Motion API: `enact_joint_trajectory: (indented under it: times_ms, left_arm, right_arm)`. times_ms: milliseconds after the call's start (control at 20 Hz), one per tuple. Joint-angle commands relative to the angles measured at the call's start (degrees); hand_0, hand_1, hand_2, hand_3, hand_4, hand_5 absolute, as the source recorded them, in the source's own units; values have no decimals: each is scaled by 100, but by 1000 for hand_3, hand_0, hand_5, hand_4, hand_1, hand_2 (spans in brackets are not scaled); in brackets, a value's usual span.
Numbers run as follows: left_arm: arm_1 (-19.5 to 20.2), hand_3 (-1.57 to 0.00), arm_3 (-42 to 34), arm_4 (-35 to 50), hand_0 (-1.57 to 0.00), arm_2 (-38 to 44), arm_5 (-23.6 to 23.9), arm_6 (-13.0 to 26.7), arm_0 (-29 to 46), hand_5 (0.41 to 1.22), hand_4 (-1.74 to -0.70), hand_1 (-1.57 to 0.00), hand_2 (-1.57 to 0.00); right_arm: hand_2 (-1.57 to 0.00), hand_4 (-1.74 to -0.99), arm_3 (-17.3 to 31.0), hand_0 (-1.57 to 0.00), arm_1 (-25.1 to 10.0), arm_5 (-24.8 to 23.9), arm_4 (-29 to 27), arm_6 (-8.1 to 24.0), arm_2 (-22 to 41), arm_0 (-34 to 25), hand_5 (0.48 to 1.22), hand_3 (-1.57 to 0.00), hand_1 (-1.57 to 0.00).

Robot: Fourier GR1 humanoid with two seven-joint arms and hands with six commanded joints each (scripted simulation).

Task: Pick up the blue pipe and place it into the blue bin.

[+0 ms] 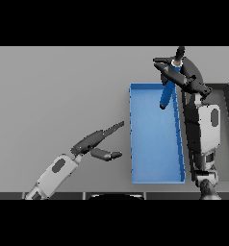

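Left hand (98, 144) idles open near the surface's front; right hand (181, 72), clamped on the pipe (167, 93) over the bin's (155, 144) far edge, might drop it outside.

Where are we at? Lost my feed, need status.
Right hand shut on blue pipe, over far end of blue bin. Left hand open, idle beside bin. Nothing in the way.

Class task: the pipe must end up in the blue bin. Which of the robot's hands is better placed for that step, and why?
The right hand: it already grips the pipe, whose lower end hangs over the bin's far end. The left hand is open, beside the bin.
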Motion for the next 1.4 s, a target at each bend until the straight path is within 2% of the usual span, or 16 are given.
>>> enact_joint_trajectory:
  times_ms: [0, 100, 250, 350, 400, 550, 650, 700, 800, 900, 950, 1050, 1150, 1350]
  left_arm:
    - [2, 1, 30, -3, 1, -2, -20, 20, -25, 464, -827, 1, 1]
    - [26, 1, -14, -10, 1, -51, -61, -116, 76, 468, -825, 1, 1]
    - [37, 1, -87, 8, 1, -32, -24, -58, 86, 470, -829, 1, 1]
    - [48, 1, -132, -19, 1, -61, -13, -25, 94, 470, -826, 1, 1]
    - [34, 1, -133, -38, 1, -86, 4, 11, 119, 471, -827, 1, 1]
    - [-8, 1, -55, -2, 1, -46, 8, 91, 35, 475, -826, 1, 1]
    - [-5, 1, -127, -30, 1, -111, 12, 71, 134, 474, -827, 1, 1]
    - [-11, 1, -57, -7, 1, -62, 18, 108, 96, 474, -829, 1, 1]
    - [-10, 1, -105, -32, 1, -87, 22, 43, 106, 476, -829, 1, 1]
    - [-16, 1, -157, -58, 1, -99, 47, 66, 71, 476, -828, 1, 1]
    - [-18, 1, -142, -84, 1, -108, 69, 113, 82, 477, -826, 1, 1]
    - [-49, 1, -103, -62, 1, -98, 59, 103, 52, 477, -829, 1, 1]
    - [-7, 1, -167, -28, 1, -90, 45, 75, 98, 475, -830, 1, 1]
    - [6, 1, -170, -58, 1, -91, 66, 84, 106, 471, -832, 1, 1]
  right_arm:
    - [-1571, -1499, -53, -1571, 14, -82, 86, 66, -19, 157, 1221, -1571, -1571]
    - [-1571, -1499, -99, -1571, 63, -240, 230, 134, 5, 588, 1221, -1571, -1571]
    - [-1571, -1499, 48, -1571, -180, -746, 222, 134, 419, 1194, 1221, -1571, -1571]
    - [-1571, -1586, -7, -1571, -485, -1017, -12, 134, 853, 1483, 1221, -1080, -1571]
    - [-1571, -1569, -20, -1571, -619, -1182, -125, 133, 1149, 1594, 1221, -1178, -1571]
    - [-1571, -1653, 2, -1571, -1024, -1583, -510, 133, 1961, 1847, 1205, -693, -1571]
    - [-1571, -1583, 118, -1571, -1478, -2104, -1085, 133, 2650, 1873, 1199, -1009, -1571]
    - [-1333, -1534, 263, -1465, -1681, -2449, -1573, 129, 3023, 1723, 1190, -807, -1382]
    - [-853, -1404, 411, -937, -1973, -2539, -2222, 134, 3574, 1575, 1159, -516, -884]
    - [-545, -1302, 446, -599, -2256, -2709, -2772, 134, 4101, 1378, 1182, -330, -566]
    - [-436, -1264, 393, -479, -2337, -2563, -2753, 134, 4285, 1279, 1139, -264, -452]
    - [-279, -1215, 201, -306, -2574, -2186, -2401, 135, 4559, 1171, 1044, -169, -289]
    - [-178, -1199, 148, -196, -2646, -2101, -2212, 132, 4694, 1146, 967, -107, -185]
    - [-72, -1188, 42, -98, -2790, -2075, -2138, 115, 4938, 1073, 861, -43, -75]
